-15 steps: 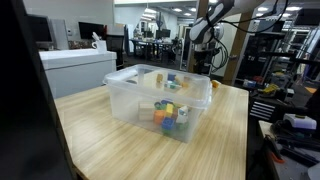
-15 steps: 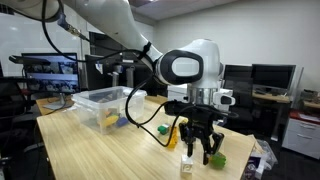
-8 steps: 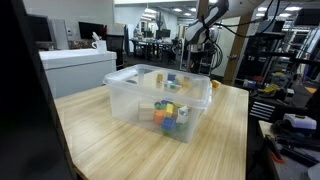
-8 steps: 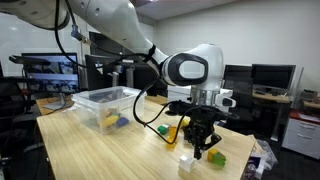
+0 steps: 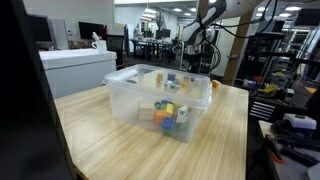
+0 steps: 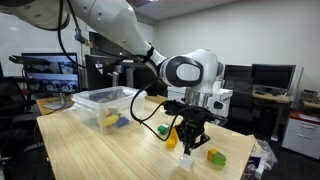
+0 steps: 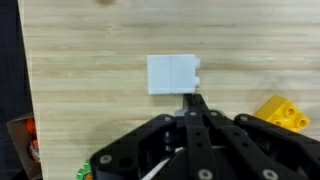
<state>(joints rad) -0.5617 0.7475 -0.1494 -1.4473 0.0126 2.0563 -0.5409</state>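
In the wrist view my gripper [image 7: 193, 98] is shut, its black fingers pressed together with nothing between them. Their tips end right at the near edge of a white block [image 7: 172, 73] lying flat on the wooden table [image 7: 90, 90]. A yellow block [image 7: 280, 113] lies to the right of the fingers. In an exterior view the gripper [image 6: 190, 142] points down just above the white block [image 6: 186, 162], with the yellow block [image 6: 217, 157] beside it and a green block [image 6: 163, 130] behind.
A clear plastic bin [image 5: 160, 100] holding several coloured blocks stands mid-table, also seen as the bin [image 6: 100, 100] behind the arm. An orange piece [image 7: 30, 140] and a green piece [image 7: 80, 173] lie near the table edge. Desks, monitors and shelving surround the table.
The jaws went from open to shut. The gripper shifted slightly left and down over the white block. Nothing was picked up.
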